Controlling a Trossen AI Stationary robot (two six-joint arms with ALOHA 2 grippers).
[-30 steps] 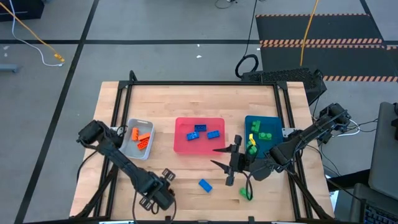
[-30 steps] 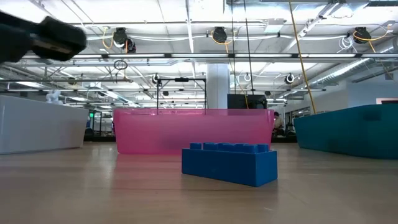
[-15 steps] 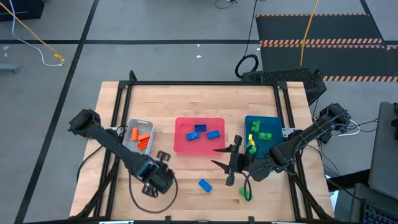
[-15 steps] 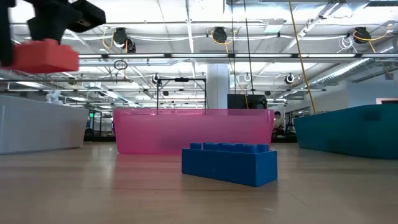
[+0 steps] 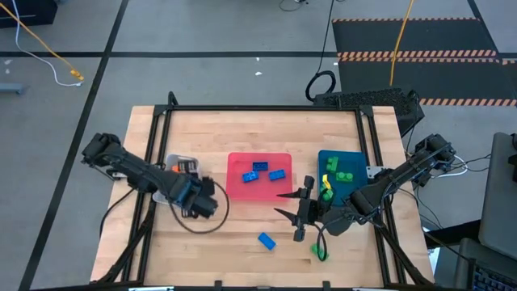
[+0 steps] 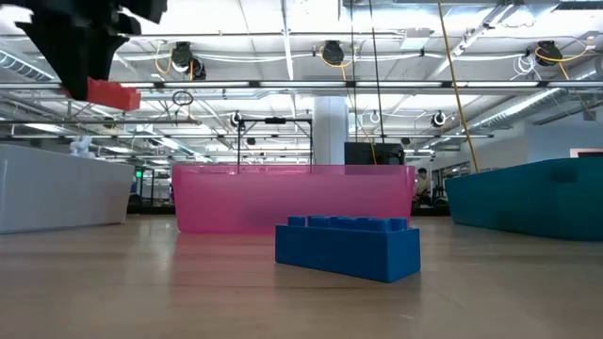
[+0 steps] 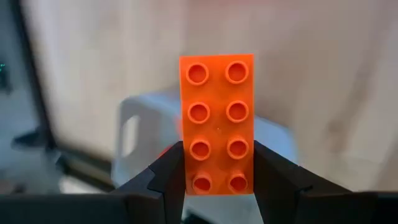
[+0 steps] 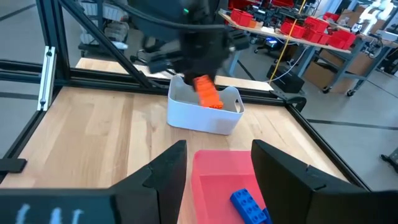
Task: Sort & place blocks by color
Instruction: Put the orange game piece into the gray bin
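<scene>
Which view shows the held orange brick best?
Left wrist view: the orange brick is in the middle of it, studs visible, gripped by the left tool. Right wrist view shows it over the grey tray; low view, an end; high view, hidden.

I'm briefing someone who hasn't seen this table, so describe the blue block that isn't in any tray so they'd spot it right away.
Start at the pink tray in the middle of the wooden table. Just off its front edge, toward the low camera, a loose blue block lies on bare wood. Unlike the blue blocks inside the tray, it sits alone outside, with only a green block nearby.
</scene>
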